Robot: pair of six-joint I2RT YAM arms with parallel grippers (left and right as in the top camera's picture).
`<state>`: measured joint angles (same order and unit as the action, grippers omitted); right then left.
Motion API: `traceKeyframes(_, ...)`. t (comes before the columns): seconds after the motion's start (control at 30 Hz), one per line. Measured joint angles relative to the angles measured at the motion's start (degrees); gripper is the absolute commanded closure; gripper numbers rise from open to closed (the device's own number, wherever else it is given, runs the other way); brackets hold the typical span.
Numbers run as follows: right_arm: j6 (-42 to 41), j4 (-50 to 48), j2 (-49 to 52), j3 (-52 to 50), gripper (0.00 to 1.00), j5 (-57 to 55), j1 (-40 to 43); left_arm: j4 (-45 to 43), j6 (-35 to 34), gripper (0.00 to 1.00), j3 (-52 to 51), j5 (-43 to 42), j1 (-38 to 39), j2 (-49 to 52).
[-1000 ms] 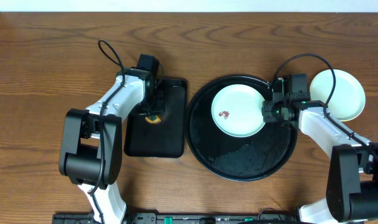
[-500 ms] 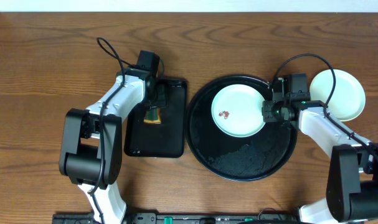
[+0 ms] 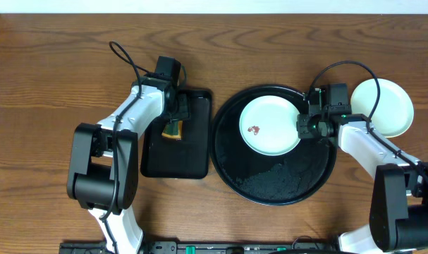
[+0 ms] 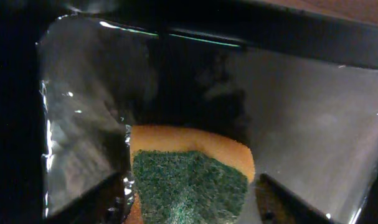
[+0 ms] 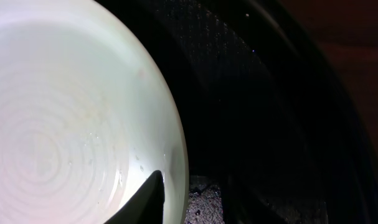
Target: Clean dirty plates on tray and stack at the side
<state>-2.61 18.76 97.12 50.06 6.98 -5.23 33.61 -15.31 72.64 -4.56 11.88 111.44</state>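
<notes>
The round tray [image 3: 273, 185] sits on the table [image 3: 58, 70], right of centre, with 1 plate [image 3: 270, 125] lying in its far half. The right gripper [image 3: 303, 127] is at that plate's right edge, 1 finger over the rim. Off the tray, near its far right side, rests what may be 2 stacked plates [image 3: 390, 106], though from above I can't be sure. Just left of the round tray lies a rectangular tray [image 3: 178, 159]. A sponge [image 3: 173, 132] is in its far half, under the left gripper [image 3: 174, 124].

left claw [image 3: 173, 125] opening, pointing down | right claw [image 3: 302, 127] pinched, elbow bent
</notes>
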Motion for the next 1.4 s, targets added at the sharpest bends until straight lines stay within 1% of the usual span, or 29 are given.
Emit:
traceKeyframes(0.3,-0.1,0.0,0.0,0.0,0.69,0.0,-0.2,0.7,0.1,0.28,0.0,0.0,0.0,0.0)
traceKeyframes(0.37,-0.1,0.0,0.0,0.0,0.73,0.0,-0.2,0.7,0.1,0.3,0.0,0.0,0.0,0.0)
traceKeyframes(0.4,-0.1,0.0,0.0,0.0,0.79,0.0,-0.2,0.7,0.1,0.3,0.0,0.0,0.0,0.0)
traceKeyframes(0.43,0.0,0.0,0.0,0.0,0.82,0.0,-0.2,0.7,0.1,0.3,0.0,0.0,0.0,0.0)
traceKeyframes(0.57,-0.3,0.0,0.0,0.0,0.81,-0.2,-0.2,0.9,0.1,0.3,0.0,0.0,0.0,0.0)
traceKeyframes(0.83,-0.3,0.0,0.0,0.0,0.87,-0.2,-0.2,0.9,0.1,0.31,0.0,0.0,0.0,0.0)
traceKeyframes(1.03,-0.3,-0.7,0.4,0.0,0.87,-0.2,-0.2,0.9,0.1,0.31,0.0,0.0,0.0,0.0)
traceKeyframes(1.13,-0.3,-1.0,1.6,0.0,0.92,0.1,-0.2,0.9,0.1,0.32,0.0,0.0,0.0,0.0)
traceKeyframes(1.23,-0.3,-1.4,1.9,0.0,0.99,0.5,-0.4,0.9,0.0,0.37,0.0,0.0,0.0,0.0)
traceKeyframes(1.3,-0.8,-1.7,1.9,0.0,0.99,0.8,-0.3,0.9,0.0,0.42,0.0,0.0,0.0,0.0)
traceKeyframes(1.33,-0.8,-2.0,1.9,0.0,0.99,0.9,-0.3,0.9,0.0,0.47,0.0,0.0,0.0,0.0)
traceKeyframes(1.4,-0.8,-2.2,1.9,0.0,0.99,1.0,-0.4,0.9,-0.3,0.68,0.0,0.0,0.0,0.0)
